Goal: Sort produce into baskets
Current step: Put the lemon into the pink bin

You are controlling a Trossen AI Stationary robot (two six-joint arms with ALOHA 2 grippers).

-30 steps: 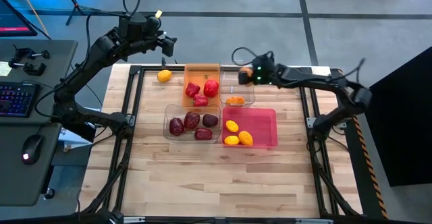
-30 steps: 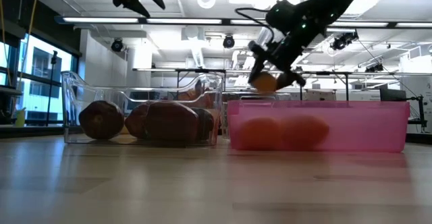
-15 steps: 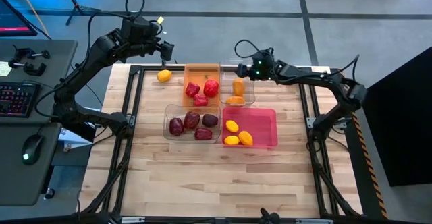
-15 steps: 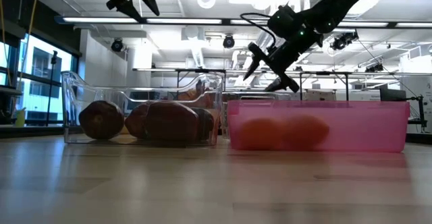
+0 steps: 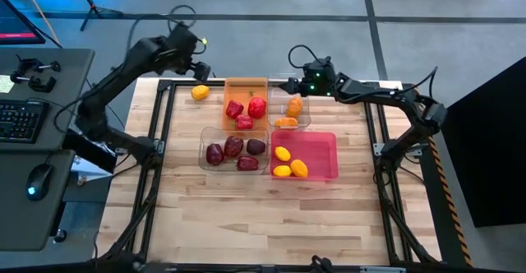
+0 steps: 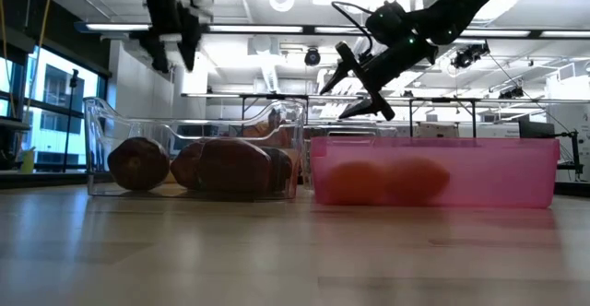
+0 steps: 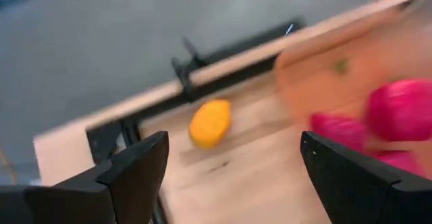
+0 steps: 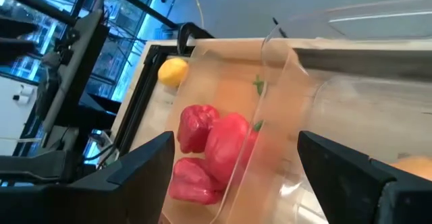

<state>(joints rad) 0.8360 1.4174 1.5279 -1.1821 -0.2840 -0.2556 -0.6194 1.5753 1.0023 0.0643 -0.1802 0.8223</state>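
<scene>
A lone yellow-orange fruit (image 5: 200, 92) lies on the table at the far left, outside the bins; it also shows in the left wrist view (image 7: 210, 123). My left gripper (image 5: 198, 66) is open above it and touches nothing; it also shows in the low view (image 6: 175, 43). My right gripper (image 5: 288, 82) is open and empty above the far rim of the far clear bin (image 5: 302, 123), in which two orange fruits (image 5: 294, 105) lie. The translucent orange bin (image 5: 245, 86) holds pink-red produce (image 5: 245, 110).
The near clear bin (image 5: 203, 141) holds several maroon pieces (image 5: 234, 148). The pink bin (image 5: 320, 154) holds yellow and orange fruits (image 5: 289, 163). The four bins stand together at the table's far middle. Bare wood lies toward the near edge (image 5: 271, 224).
My right gripper has opened and let go of an orange fruit, which now lies in the far clear bin, and has drawn back a little toward the far edge. My left gripper has come down and turned toward the lone yellow-orange fruit.
</scene>
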